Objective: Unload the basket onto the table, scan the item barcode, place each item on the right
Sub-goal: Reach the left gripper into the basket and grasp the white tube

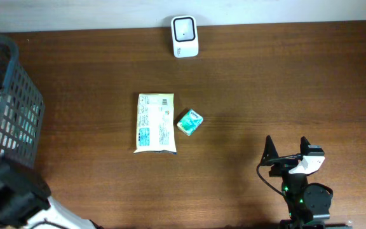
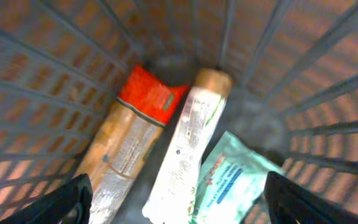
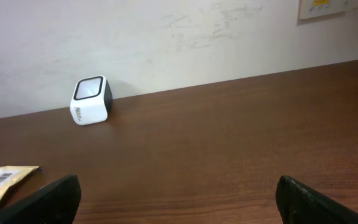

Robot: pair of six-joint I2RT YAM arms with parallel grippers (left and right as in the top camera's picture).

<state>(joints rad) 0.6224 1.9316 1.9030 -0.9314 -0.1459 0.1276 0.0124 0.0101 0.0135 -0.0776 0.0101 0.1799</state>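
The table [image 1: 265, 83] is dark wood grain, smooth with a low sheen. The wall [image 3: 197, 43] is matt white and scuffed. The scanner [image 1: 184, 36] is smooth white plastic with a glossy dark window. The pouch [image 1: 155, 123] is cream and printed, fairly matt; film or paper, I cannot tell. The green packet [image 1: 190, 121] is shiny wrapper. The basket [image 1: 18, 108] is a grey lattice, matt plastic by its look. Inside it, the brown pack [image 2: 120, 149], white sachet [image 2: 188, 149] and teal pack [image 2: 229, 180] are glossy, crinkled film. The left fingers [image 2: 61, 202] and right fingers [image 3: 328, 202] are matt black.
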